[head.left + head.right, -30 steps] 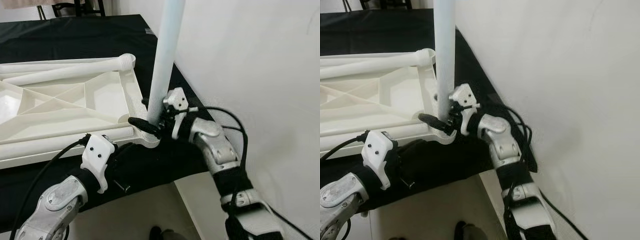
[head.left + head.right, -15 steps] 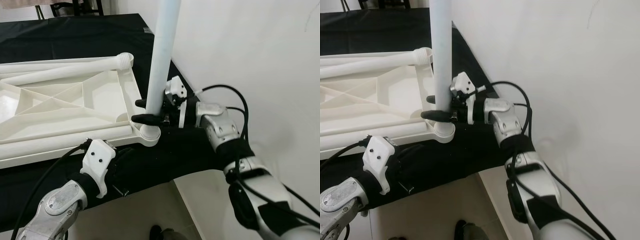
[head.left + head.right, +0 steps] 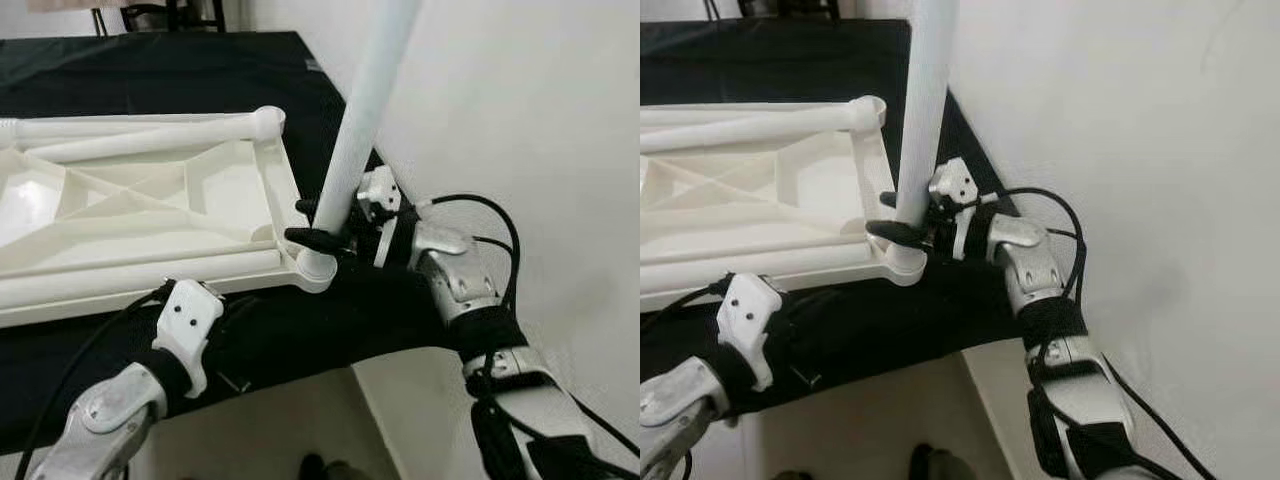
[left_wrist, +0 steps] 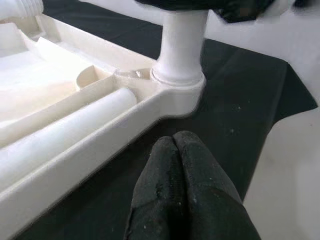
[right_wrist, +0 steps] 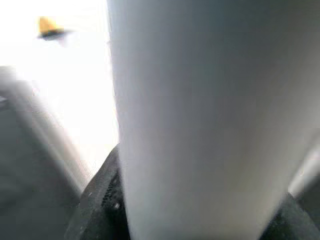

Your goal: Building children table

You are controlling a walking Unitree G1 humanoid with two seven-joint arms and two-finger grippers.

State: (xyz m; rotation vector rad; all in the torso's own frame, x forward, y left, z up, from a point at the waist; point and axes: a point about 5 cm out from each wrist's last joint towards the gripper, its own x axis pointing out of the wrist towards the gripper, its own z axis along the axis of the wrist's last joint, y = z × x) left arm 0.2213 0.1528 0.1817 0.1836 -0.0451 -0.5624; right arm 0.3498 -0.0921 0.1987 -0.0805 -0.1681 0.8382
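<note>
Now right gripper (image 3: 318, 224) clamping upright leg (image 3: 362, 125), tabletop (image 3: 150, 215) corner

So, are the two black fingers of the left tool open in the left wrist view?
No, the fingers of the left tool are pressed together with nothing between them, above the black cloth.

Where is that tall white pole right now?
The white table leg stands, slightly tilted, in the near right corner socket of the upturned tabletop, with the right gripper clamped around it just above the socket.
</note>
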